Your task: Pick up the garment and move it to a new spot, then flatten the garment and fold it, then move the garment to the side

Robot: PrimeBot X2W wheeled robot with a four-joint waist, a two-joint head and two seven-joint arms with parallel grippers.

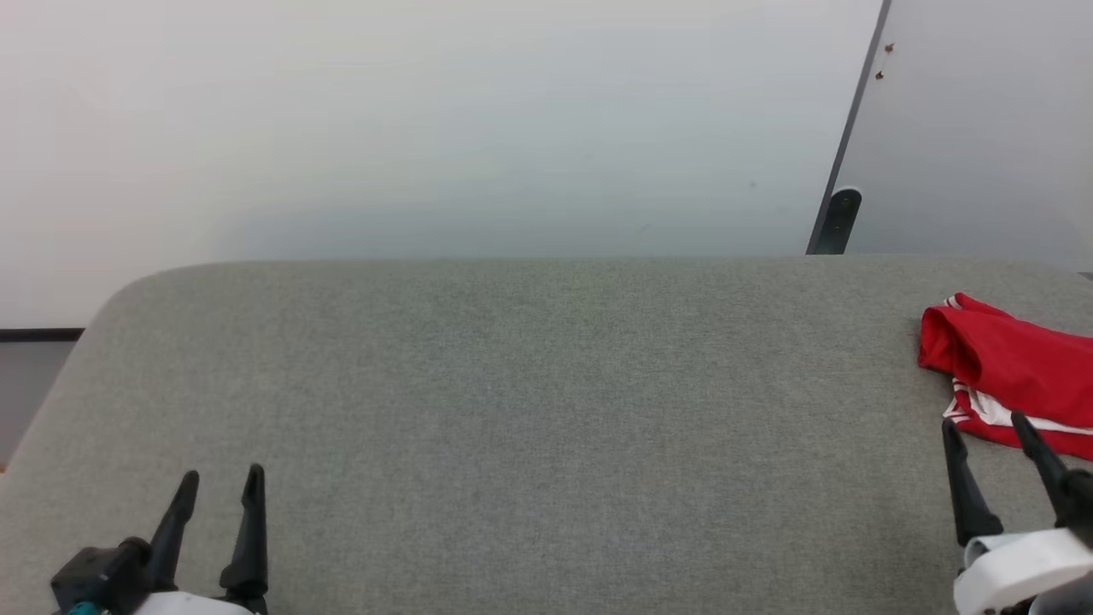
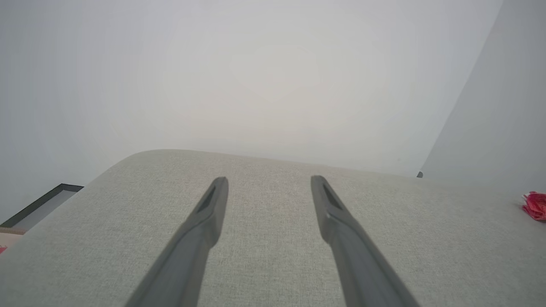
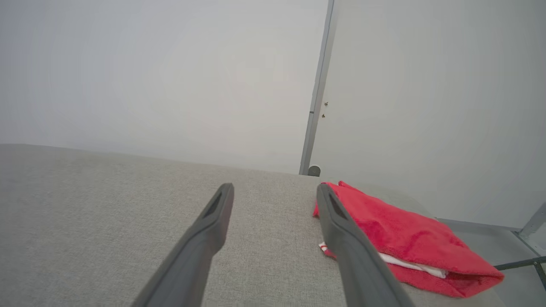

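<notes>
The garment (image 1: 1016, 367) lies bunched in a loose, doubled-over heap at the far right of the padded surface (image 1: 529, 410), running past the head view's right edge, red cloth on top with a white striped sleeve edge peeking out underneath. It looks light, limp and not slippery, so it should sag and unfold once lifted rather than hold its shape; nothing about it seems fragile. A pinch on the raised red fold at its near left end, or on the layered hem by the white stripes, looks the likeliest hold, though a grip there may catch one layer only. The right gripper (image 1: 982, 422) hovers well above and short of that end with its fingers spread wide and nothing between them; no fingertip touches the cloth. The left gripper (image 1: 222, 474) is equally wide and holds nothing, well apart at the lower left. The surface is a grey woven fabric with rounded corners, likely giving the cloth some drag. Behind stand a plain pale wall (image 1: 427, 128) and a dark upright strip (image 1: 841, 145).
</notes>
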